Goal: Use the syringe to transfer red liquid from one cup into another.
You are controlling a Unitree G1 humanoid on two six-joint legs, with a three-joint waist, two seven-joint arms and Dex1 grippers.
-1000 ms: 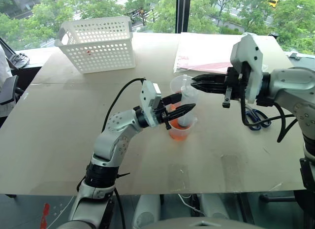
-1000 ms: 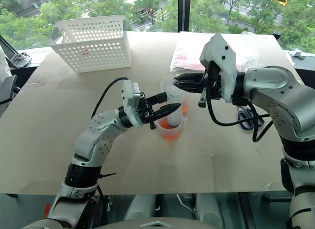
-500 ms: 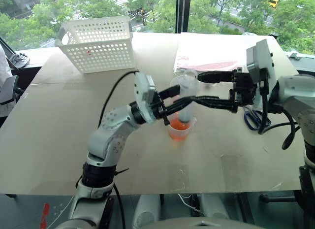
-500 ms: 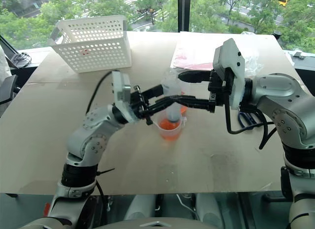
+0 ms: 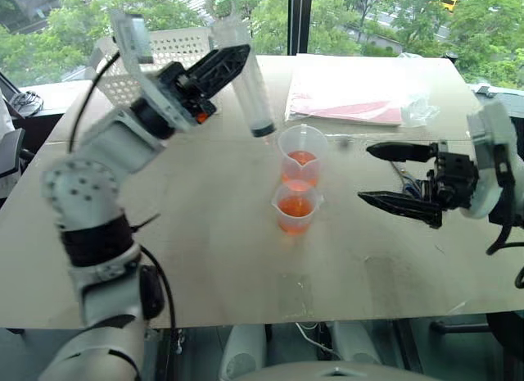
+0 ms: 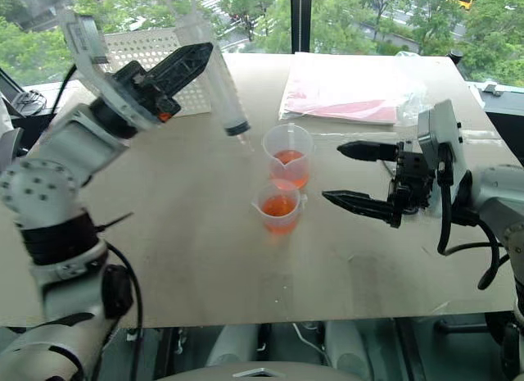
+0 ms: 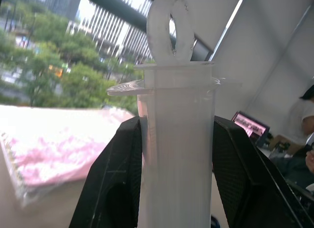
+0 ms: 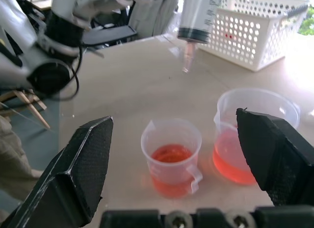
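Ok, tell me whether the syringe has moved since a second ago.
Yes. The syringe, shut in the left gripper, has lifted out of the shorter cup and away, toward the white basket.

Beige table (image 5: 205, 258) by a wide window (image 5: 368, 12), daylight.

Green trees (image 6: 368, 20) show outside the glass, split by a dark window post (image 5: 300, 20); the left wrist view shows tall buildings (image 7: 108, 37) past the trees. A white perforated basket (image 8: 255, 32) and a flat pink packet in clear plastic (image 5: 348, 90) lie on the table's far part. Blue-handled scissors (image 5: 403, 178) lie near its right edge. A person (image 7: 306, 120) sits by a laptop (image 7: 250, 127).
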